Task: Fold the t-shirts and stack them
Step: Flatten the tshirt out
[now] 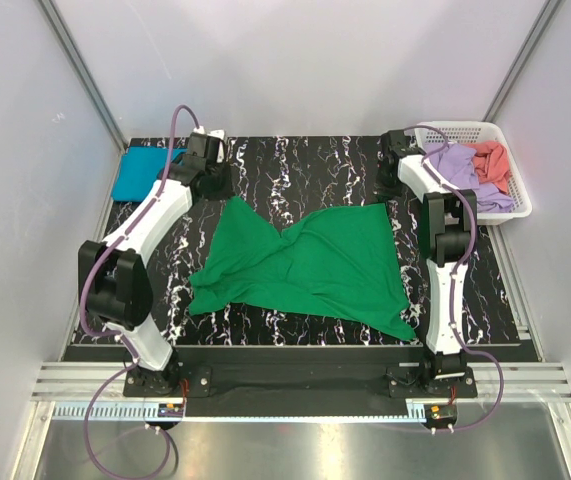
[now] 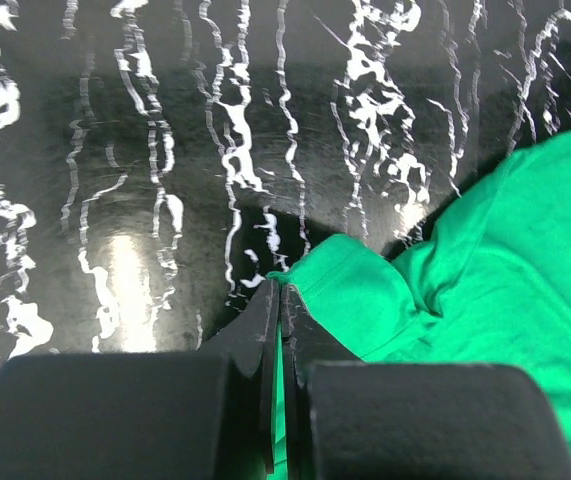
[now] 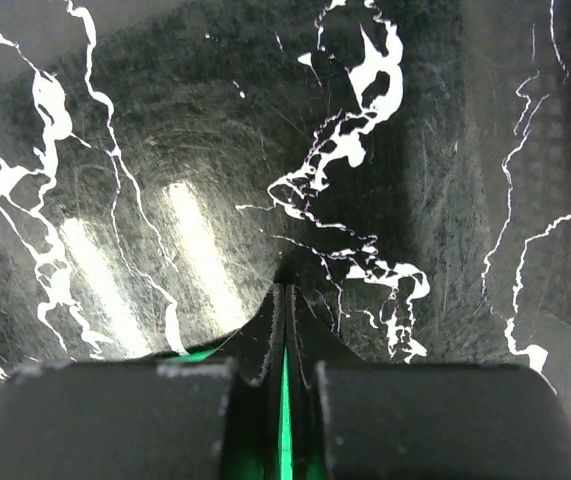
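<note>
Spanning the middle of the black marbled table (image 1: 295, 160), the green t-shirt (image 1: 315, 265) is being held flat but rumpled, with a deep crease running through its centre. It is lying behind both sets of fingers, towards the arm bases.

The white basket (image 1: 520, 200) is being left well off to the outer side of the right fingers. The lilac t-shirt (image 1: 455, 165) and the coral t-shirt (image 1: 490, 158) are bunched inside it. The teal-blue t-shirt (image 1: 140, 172), folded to a rectangle, is being left just outside the left fingers.

Left gripper (image 2: 280, 295): fingers are pressed together on a corner of the green cloth. A rounded lobe of fabric is bulging out just to the right of the tips, with bare table ahead of them.

Right gripper (image 3: 285, 290): fingers are likewise being kept shut. Only a thin green sliver is showing between them, low behind the tips.

Risks, as judged:
- The right-hand pinch is being judged shallow. Any lift or pull could let that edge slip out, dropping one corner.
- If the two corners are being drawn unevenly, the central crease could be carried into the fold and skew it.
- The left pinch may be catching only a loose lobe, so the cloth could be twisted rather than tensioned.
</note>
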{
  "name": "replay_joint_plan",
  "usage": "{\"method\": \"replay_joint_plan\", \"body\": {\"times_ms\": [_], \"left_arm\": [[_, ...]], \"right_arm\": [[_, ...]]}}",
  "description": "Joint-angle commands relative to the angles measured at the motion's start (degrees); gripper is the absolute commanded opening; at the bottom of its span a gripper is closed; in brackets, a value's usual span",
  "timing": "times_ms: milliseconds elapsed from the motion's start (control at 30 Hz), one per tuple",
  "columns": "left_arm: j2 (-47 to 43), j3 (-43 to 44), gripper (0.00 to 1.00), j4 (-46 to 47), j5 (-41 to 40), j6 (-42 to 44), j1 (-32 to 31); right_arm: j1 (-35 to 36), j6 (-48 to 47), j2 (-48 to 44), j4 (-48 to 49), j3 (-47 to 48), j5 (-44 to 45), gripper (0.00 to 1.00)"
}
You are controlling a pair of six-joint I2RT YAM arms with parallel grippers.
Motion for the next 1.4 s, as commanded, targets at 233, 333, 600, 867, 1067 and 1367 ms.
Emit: {"method": "replay_joint_plan", "body": {"times_ms": [233,333,600,867,1067,1367], "left_arm": [[-6.8,9.2,0.0,-2.3,-12.2,-3.0,0.9],[-6.9,5.6,0.0,-0.4,-8.7,-3.8,1.0],[-6.5,1.1,0.0,1.2,-7.5,-3.8,1.0],[-5.6,1.8,0.0,1.5,-7.3,-3.0,1.0],[-5.3,1.2,0.0,2.0,-7.0,-3.4,1.0],[-5.4,0.8,0.0,1.9,-7.8,-3.3,1.0]], "right_arm": [[-0.1,-0.2,-11.9,-8.1,6.8,-0.8,0.0],[-0.1,0.3,-10.9,-9.0,6.6,-1.4,0.38],[-0.2,-3.3,-8.9,-5.2,2.3,-3.2,0.49],[-1.6,-4.1,-4.0,-5.4,2.4,-5.3,0.48],[-1.8,-4.0,-3.9,-4.6,-1.1,-4.3,0.48],[-2.1,-4.2,-2.2,-1.9,-2.9,-7.7,0.48]]}}
